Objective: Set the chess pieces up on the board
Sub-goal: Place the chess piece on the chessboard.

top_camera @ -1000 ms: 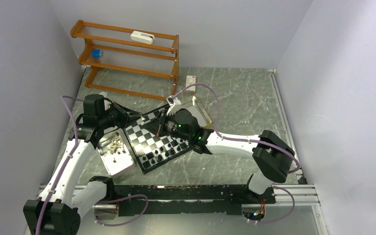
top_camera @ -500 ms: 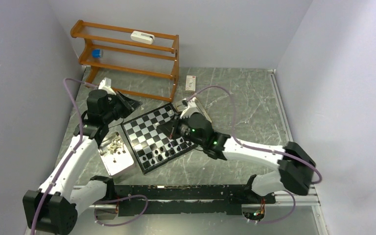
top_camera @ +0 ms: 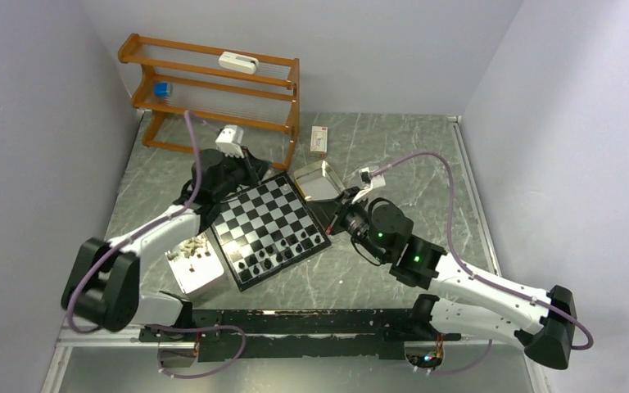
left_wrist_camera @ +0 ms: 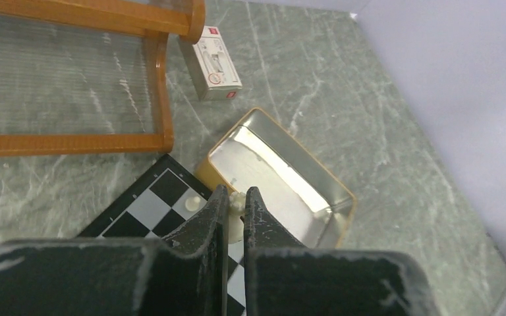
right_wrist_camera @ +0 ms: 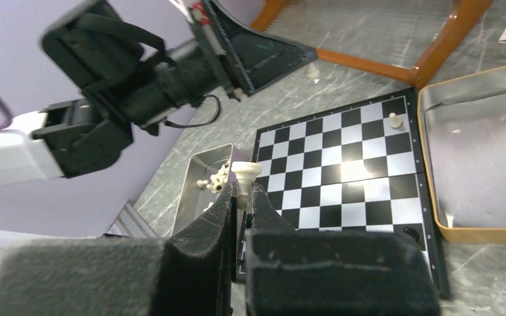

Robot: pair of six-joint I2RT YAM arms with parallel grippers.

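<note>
Midway through setting out the white side, by the look of it. Flat square board of black and silvery checks (top_camera: 266,213), lying askew on the green marble table (top_camera: 409,155): black figures (top_camera: 282,246) ranked along the near edge, one lone cream figure (right_wrist_camera: 393,120) standing by the far corner. Left gripper (left_wrist_camera: 237,192) pinched tight on a small cream piece (left_wrist_camera: 236,205), hanging over that far corner. Right gripper (right_wrist_camera: 242,187) likewise clamped on a cream piece (right_wrist_camera: 246,170), just off the board's right edge.

Next, probably: lower the left piece squarely onto a free back-row square beside the lone figure, then let go, without toppling that neighbour. Best to keep the right arm back meanwhile.

Around: orange wooden rack (top_camera: 213,90) beyond the board; empty shiny metal tin (top_camera: 319,182) just beside the far corner, close to the descent; second tin (top_camera: 205,274) of loose cream pieces at the left; small white carton (top_camera: 319,139) farther off.
</note>
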